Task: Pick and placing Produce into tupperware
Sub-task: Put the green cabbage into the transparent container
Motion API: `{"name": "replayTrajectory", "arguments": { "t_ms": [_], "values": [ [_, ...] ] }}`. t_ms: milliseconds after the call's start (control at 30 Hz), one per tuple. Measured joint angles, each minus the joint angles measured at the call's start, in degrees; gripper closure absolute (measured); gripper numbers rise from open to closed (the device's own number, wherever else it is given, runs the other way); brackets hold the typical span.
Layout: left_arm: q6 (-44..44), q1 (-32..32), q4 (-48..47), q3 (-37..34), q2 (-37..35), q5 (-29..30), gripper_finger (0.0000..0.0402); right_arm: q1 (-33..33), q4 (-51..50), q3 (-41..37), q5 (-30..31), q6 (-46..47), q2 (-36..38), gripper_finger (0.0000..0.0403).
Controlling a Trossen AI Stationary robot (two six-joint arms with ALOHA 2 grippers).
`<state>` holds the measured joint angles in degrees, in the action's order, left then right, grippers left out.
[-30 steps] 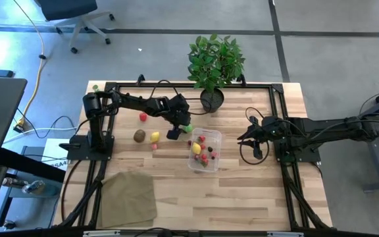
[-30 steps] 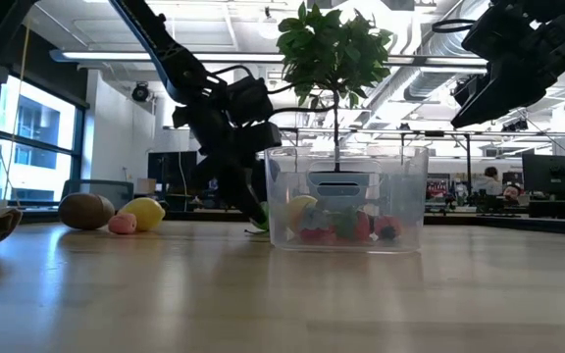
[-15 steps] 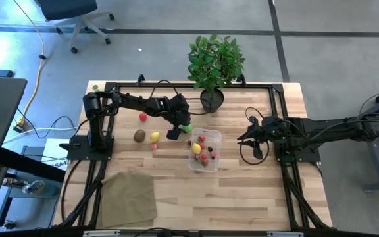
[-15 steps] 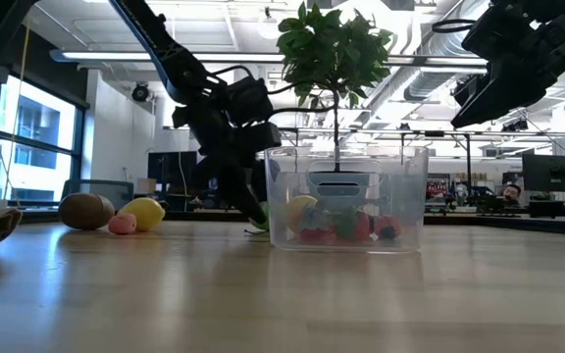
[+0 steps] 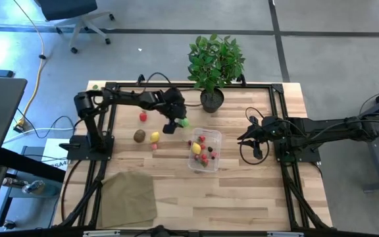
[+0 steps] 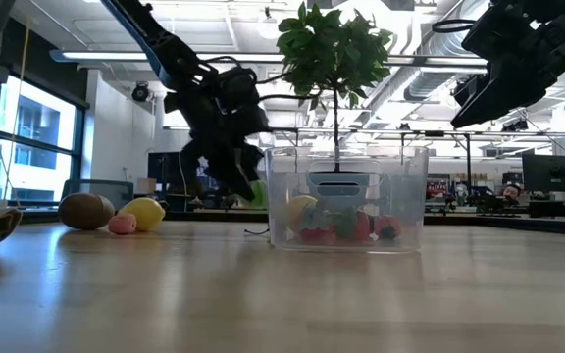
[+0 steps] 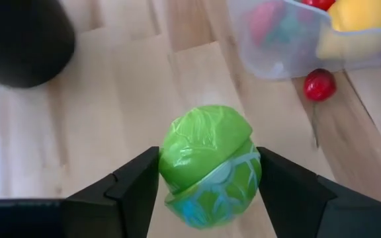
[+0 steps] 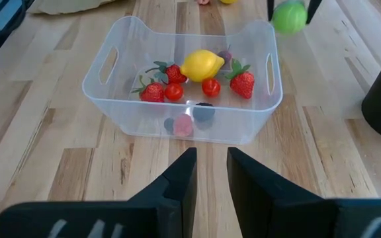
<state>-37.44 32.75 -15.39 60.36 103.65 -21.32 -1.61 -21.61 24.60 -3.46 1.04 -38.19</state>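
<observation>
The left gripper [image 7: 207,173] had the green lettuce head [image 7: 208,165] pinched between its two dark fingers [image 7: 132,182], and the low view showed it lifted clear off the wooden table [image 5: 255,191], just left of the clear tupperware [image 6: 346,196]. From above, that left gripper [image 5: 174,122] sat a little left of centre in the frame, the green piece [image 5: 182,121] showing at its tip, just up and left of the tupperware [image 5: 204,151].

In the left wrist view a small red cherry [image 7: 319,84] lay on the boards right outside the container's wall [image 7: 276,39]. Inside the tupperware [image 8: 185,82], the right wrist view showed a yellow lemon [image 8: 202,65], several strawberries [image 8: 241,80] and a small red tomato [image 8: 210,86], plus a couple of pieces too blurred through the wall to name.

Left of the container in the overhead frame, four pieces rested on the table: a brown kiwi [image 5: 139,135], a yellow lemon [image 5: 154,137] just beside it, a small pink piece just below the lemon, and a red piece [image 5: 143,116] a bit farther up. A tan cloth [image 5: 127,199] lay at the lower left.

The right gripper [image 5: 250,137] hung over the table to the right of the tupperware, fingers [image 8: 179,178] close together with only a narrow gap, holding nothing. At the far edge stood the potted plant [image 5: 214,66].
</observation>
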Motion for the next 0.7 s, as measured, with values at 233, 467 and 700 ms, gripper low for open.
{"name": "replayTrajectory", "arguments": {
  "t_ms": [233,467,700],
  "values": [
    [-1.4,2.8,-5.8,0.0,-4.9,-0.2,0.0175,0.0,0.0,0.0,0.0,0.0,0.0,0.0329],
    [-3.0,3.4,-11.0,0.0,-9.1,-0.2,0.0175,0.0,0.0,0.0,0.0,0.0,0.0,0.0329],
    [-3.2,3.4,-13.9,0.0,-12.9,-2.0,0.0174,0.0,0.0,0.0,0.0,0.0,0.0,0.0329]
  ]
}}
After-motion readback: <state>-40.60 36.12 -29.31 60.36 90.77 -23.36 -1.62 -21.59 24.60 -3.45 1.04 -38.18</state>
